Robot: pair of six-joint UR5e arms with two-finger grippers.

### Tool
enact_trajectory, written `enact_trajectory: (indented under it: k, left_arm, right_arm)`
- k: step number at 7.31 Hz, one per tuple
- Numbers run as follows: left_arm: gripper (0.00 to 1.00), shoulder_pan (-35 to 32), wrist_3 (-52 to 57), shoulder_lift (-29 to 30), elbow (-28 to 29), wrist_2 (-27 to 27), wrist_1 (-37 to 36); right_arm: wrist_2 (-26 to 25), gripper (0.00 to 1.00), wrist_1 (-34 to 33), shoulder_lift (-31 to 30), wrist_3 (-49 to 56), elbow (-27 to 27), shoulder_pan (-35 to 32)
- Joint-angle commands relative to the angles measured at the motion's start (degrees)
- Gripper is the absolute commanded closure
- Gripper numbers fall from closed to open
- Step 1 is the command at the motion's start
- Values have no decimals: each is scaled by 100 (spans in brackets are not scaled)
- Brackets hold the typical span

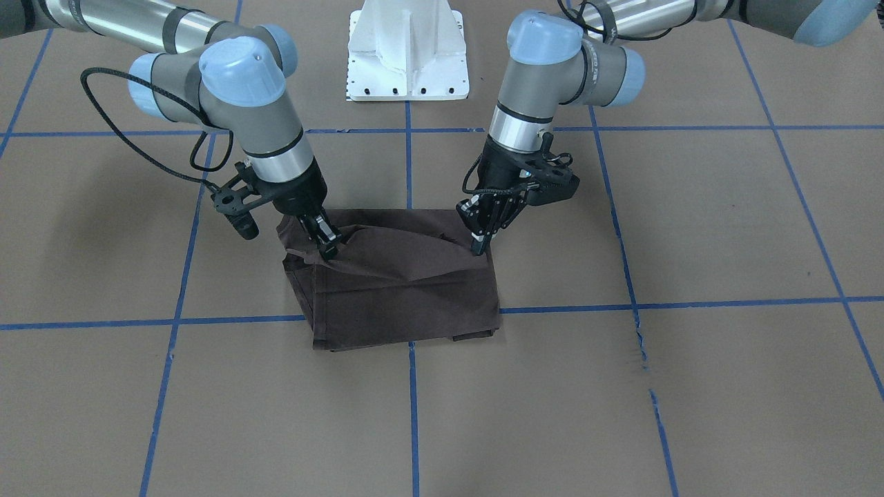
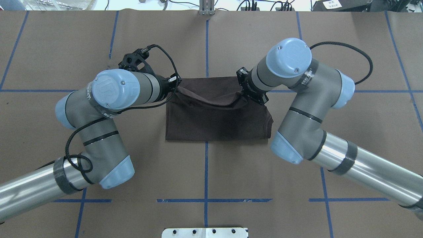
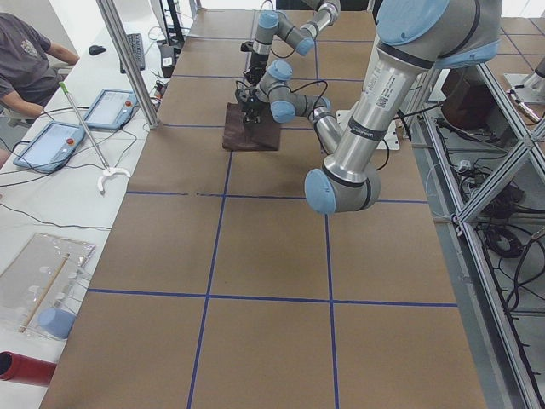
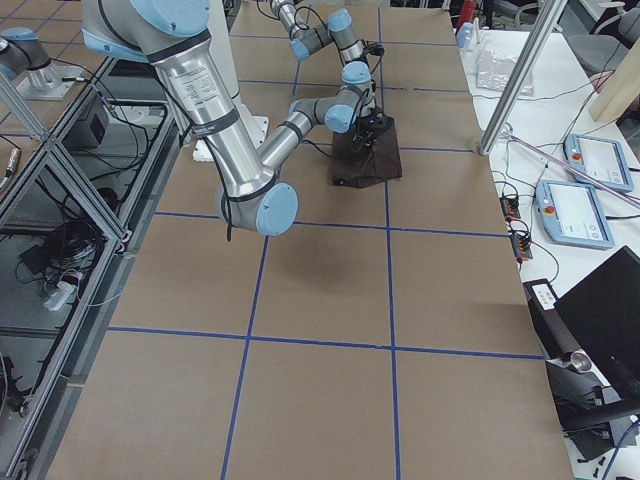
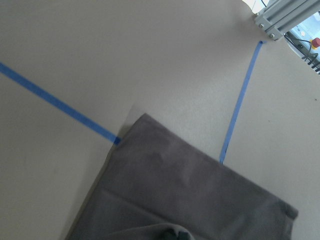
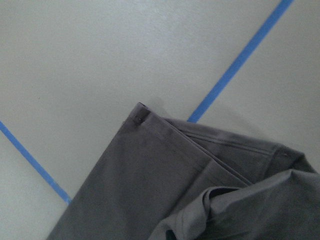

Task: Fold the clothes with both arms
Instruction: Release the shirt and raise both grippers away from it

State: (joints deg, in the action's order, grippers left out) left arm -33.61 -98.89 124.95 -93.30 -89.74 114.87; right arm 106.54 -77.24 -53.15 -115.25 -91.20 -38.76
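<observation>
The dark grey-brown T-shirt (image 1: 407,290) lies folded into a rough rectangle on the brown table, also in the overhead view (image 2: 214,122). My left gripper (image 1: 478,245) is shut on the upper layer at one corner of its edge farthest from the robot's base, with that arm entering from the overhead view's left (image 2: 174,88). My right gripper (image 1: 324,240) is shut on the same layer at the other corner (image 2: 247,94). The pinched edge is raised and sags between them. Both wrist views show cloth and table, no fingers. Collar, lettering and tags are hidden.
The white bolted pedestal (image 1: 407,55) stands behind the shirt at the robot's side. Blue tape lines (image 1: 690,304) grid the table. An operator (image 3: 25,60) and tablets (image 3: 51,145) are at a side bench beyond a metal post (image 3: 128,60).
</observation>
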Motion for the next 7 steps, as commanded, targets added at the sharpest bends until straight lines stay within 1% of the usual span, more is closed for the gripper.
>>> enact_trajectory:
  k: [1,2,3,4,5,6,7]
  left_arm:
    - [63,-582,944,302,1144,-9,919]
    - [46,-812,1142,276,1112,-70,1002]
    - [46,-814,1126,302,912,-149,950]
    - [46,-832,1135,224,857,-445,976]
    - [47,-849,1178,84,709,-526,1011]
    - [50,-919,1553,-231,446,-753,1029]
    - [50,-1320,2670,-695,87,-1347,1029]
  right_arm:
    - [358,1,844,1178,818,2349,-551]
    - [620,0,1138,1175,1342,2544,-815]
    - [909,0,1071,1175,1408,2450,-1018]
    - [1147,0,1088,1018,1479,2354,-1159]
    - [1202,0,1062,852,1506,2161,-1230]
    - [1298,0,1053,476,1863,1864,-1440]
    - [1464,0,1062,-137,2788,1495,-1738]
